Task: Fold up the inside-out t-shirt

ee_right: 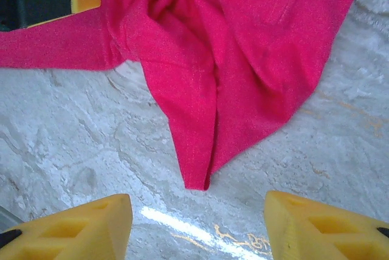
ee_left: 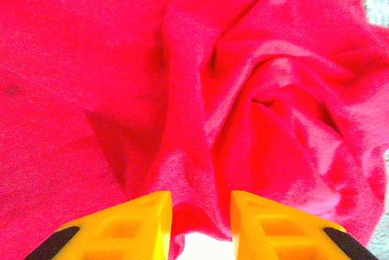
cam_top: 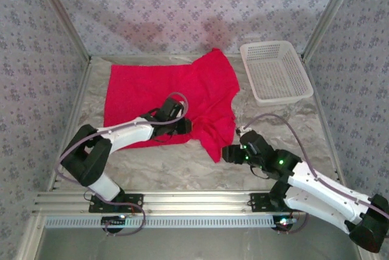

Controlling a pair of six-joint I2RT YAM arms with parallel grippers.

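Observation:
The inside-out t-shirt (cam_top: 152, 87) is plain red and lies spread over the back left of the table, bunched in folds on its right side. My left gripper (cam_top: 187, 127) rests low over the shirt's near edge. In the left wrist view the cloth (ee_left: 91, 59) lies wrinkled, and a fold runs into the gap of the left gripper (ee_left: 200, 205), whose jaws stand apart. My right gripper (cam_top: 226, 152) hovers over bare table by the shirt's near right corner. From the right wrist, that pointed corner (ee_right: 197, 169) lies just ahead of the open, empty right gripper (ee_right: 197, 202).
A white lattice basket (cam_top: 268, 45) stands at the back right, beside the shirt's sleeve. The grey marbled tabletop (cam_top: 182, 169) is bare in front of the shirt. Patterned walls close in the back and both sides. A metal rail (cam_top: 182, 202) runs along the near edge.

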